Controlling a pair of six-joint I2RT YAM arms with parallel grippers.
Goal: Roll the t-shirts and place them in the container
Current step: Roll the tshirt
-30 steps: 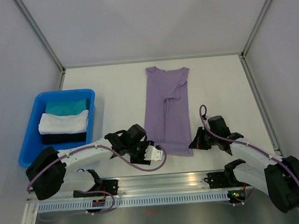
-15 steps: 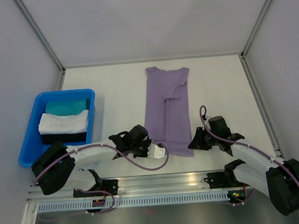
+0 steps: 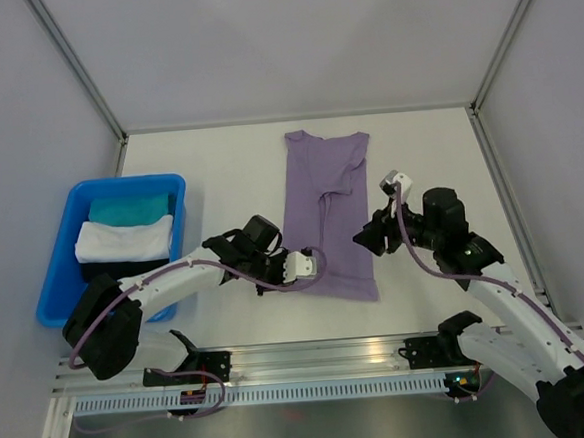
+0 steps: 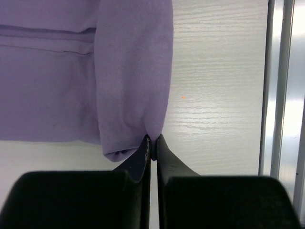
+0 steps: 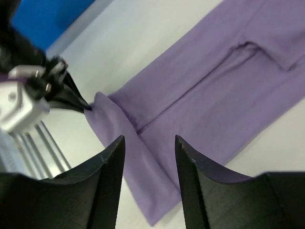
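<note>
The lavender t-shirt (image 3: 325,192) lies flat and folded narrow on the white table, collar at the far end. Its near hem is turned over into a band (image 4: 133,71). My left gripper (image 3: 313,261) is shut on the left corner of that band, with fabric pinched between the tips (image 4: 153,143). My right gripper (image 3: 366,236) hovers open above the shirt's right edge. In the right wrist view its fingers (image 5: 148,139) frame the folded hem (image 5: 143,167), apart from the cloth, and the left gripper's tips (image 5: 78,102) show at the corner.
A blue bin (image 3: 56,286) at the left holds folded teal, white and black garments. An aluminium rail (image 3: 322,357) runs along the near edge, seen also in the left wrist view (image 4: 281,86). Enclosure walls stand left, right and behind.
My left gripper has shut on the hem's left corner. My right gripper has opened, let go of the hem and risen toward the shirt's middle.
</note>
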